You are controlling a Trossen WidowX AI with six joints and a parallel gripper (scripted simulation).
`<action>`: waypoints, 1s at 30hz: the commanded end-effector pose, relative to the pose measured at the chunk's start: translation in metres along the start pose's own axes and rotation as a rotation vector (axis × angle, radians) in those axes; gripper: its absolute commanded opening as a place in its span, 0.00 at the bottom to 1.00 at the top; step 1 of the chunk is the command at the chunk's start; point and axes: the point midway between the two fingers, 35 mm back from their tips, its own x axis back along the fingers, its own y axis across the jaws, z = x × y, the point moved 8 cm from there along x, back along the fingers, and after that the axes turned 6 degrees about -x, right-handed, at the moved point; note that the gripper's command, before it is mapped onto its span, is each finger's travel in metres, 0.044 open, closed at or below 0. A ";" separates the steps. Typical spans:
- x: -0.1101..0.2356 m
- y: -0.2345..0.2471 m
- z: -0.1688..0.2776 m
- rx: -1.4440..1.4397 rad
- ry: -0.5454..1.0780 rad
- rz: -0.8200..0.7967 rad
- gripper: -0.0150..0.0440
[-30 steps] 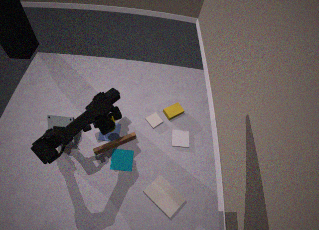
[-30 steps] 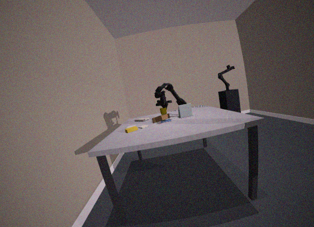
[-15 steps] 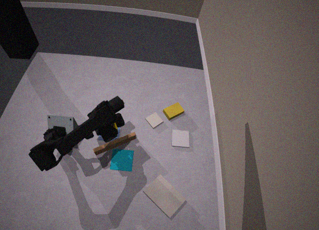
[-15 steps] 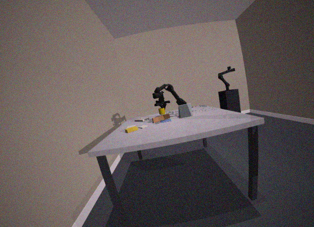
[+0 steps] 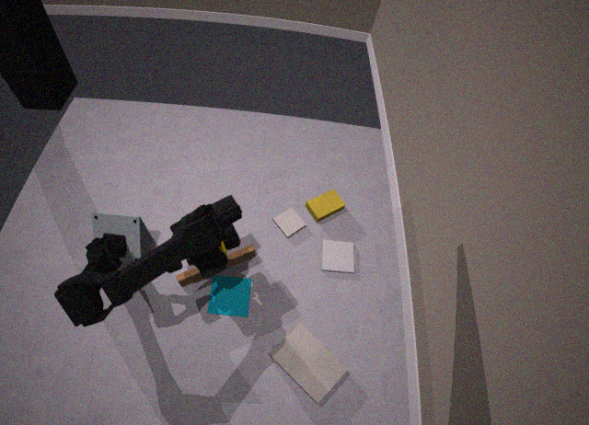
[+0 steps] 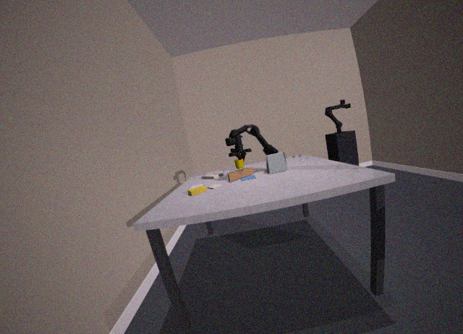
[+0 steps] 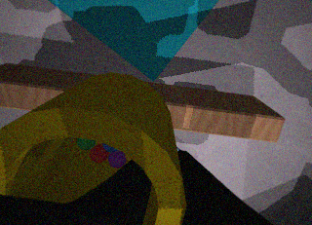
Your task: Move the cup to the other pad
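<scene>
The yellow cup (image 5: 223,247) (image 6: 239,163) (image 7: 122,95) hangs upright in the air, mostly hidden under the arm in the top view. My gripper (image 6: 240,157) (image 7: 165,156) is shut on its wall, one finger inside and one outside. Several marbles (image 7: 98,153) lie inside the cup: green, red, blue and purple. The cup is above or close to the wooden bar (image 5: 242,254) (image 6: 240,173) (image 7: 224,120). The teal pad (image 5: 230,295) (image 7: 112,1) lies on one side of the bar. The blue pad (image 6: 248,178) lies on the other side, hidden by the arm in the top view.
A yellow block (image 5: 326,205) (image 6: 197,190), two pale squares (image 5: 289,222) (image 5: 338,256) and a beige slab (image 5: 309,363) (image 6: 210,177) lie on the table. A grey-green panel (image 5: 116,228) (image 6: 276,163) stands near the arm's base.
</scene>
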 end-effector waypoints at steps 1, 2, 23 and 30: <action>0.004 0.001 -0.015 -0.005 -0.002 -0.013 0.25; 0.004 0.001 -0.018 -0.005 -0.002 -0.013 0.25; 0.009 0.006 -0.074 -0.006 -0.004 -0.013 0.25; 0.012 0.007 -0.088 -0.007 -0.005 -0.013 0.25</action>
